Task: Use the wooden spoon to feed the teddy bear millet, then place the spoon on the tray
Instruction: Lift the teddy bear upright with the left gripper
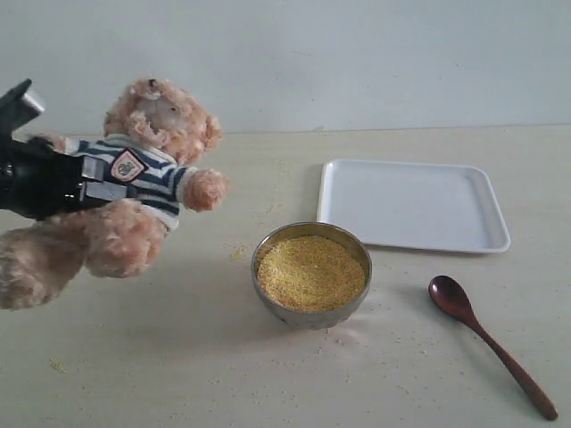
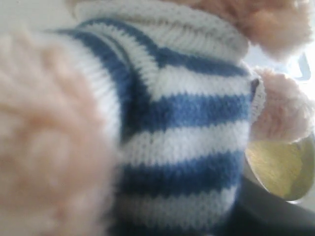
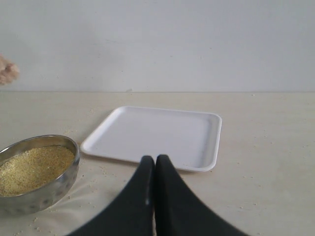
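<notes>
left pincer [image 1: 89, 183] at teddy bear [image 1: 147, 169] torso, holding it | right pincer [image 3: 155, 169] clenched, empty | risk: bear may slip from weak hold, topple into millet [image 1: 310, 272]

Exterior: soft, even light, a bit washed out, low contrast. Round steel bowl [image 1: 311, 314] drops a faint soft-edged shadow to its left on the pale tabletop [image 1: 178, 366]. Small glint on the slim dark reddish-brown wooden spoon [image 1: 451, 299]. Fluffy light-brown plush bear in a navy-and-white striped shirt [image 1: 147, 169] goes soft toward the lower left edge.

Left wrist: bear too close, all out of focus, upper right blown out.

Right wrist: sharp; flat white rectangular tray [image 3: 157, 135] near clipping.
</notes>
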Robot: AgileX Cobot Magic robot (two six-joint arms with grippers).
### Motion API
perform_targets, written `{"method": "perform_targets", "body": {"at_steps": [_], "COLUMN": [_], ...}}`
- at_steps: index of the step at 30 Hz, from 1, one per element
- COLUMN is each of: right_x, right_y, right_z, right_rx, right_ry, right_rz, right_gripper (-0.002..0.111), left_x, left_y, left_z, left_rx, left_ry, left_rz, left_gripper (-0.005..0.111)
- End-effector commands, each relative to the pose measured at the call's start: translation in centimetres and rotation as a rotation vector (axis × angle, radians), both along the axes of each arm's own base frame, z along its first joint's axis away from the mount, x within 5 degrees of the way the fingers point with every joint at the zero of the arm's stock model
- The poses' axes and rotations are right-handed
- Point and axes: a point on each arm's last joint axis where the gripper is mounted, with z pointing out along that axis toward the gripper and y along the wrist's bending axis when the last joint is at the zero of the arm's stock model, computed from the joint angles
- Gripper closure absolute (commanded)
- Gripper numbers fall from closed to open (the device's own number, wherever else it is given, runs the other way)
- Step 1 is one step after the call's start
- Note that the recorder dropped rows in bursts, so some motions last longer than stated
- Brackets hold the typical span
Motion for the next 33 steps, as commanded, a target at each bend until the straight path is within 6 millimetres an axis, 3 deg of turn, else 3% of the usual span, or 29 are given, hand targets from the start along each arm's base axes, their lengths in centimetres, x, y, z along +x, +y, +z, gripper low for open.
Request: {"method": "perform_targets", "body": {"at_steps": [1,6,10,14,27,33], "right_x": [0.0,0.0,0.0,0.0,0.0,0.0], "right_y": [0.0,0.0,0.0,0.0,0.0,0.0], "right_z": [0.0,0.0,0.0,0.0,0.0,0.0], "right_rx": [0.003,0.003,0.003,0.003,0.003,0.003], "right_ry": [-0.010,-0.010,-0.010,-0.010,-0.010,-0.010], "right_rz": [-0.003,-0.003,-0.003,-0.003,-0.003,-0.003], "right_gripper": [0.108,0.108,0.108,0.108,0.108,0.108], "left_x": [-4.5,-13.0,-16.7,-17.7,-17.6,-16.2], "left_y": [1.7,1.8,0.8,0.9,0.5,0.3], "left_z": [3.0,3.2,3.2,2.2,2.6,2.4], "left_rx": [-0.046,-0.076,-0.109,-0.065,-0.132,-0.237], "left_ry": [-0.032,-0.058,-0.066,0.013,-0.007,-0.013], "left_rz": [-0.012,0.041,0.024,0.033,0.025,0.005], "left_gripper": [0.102,0.102,0.102,0.102,0.102,0.102]}}
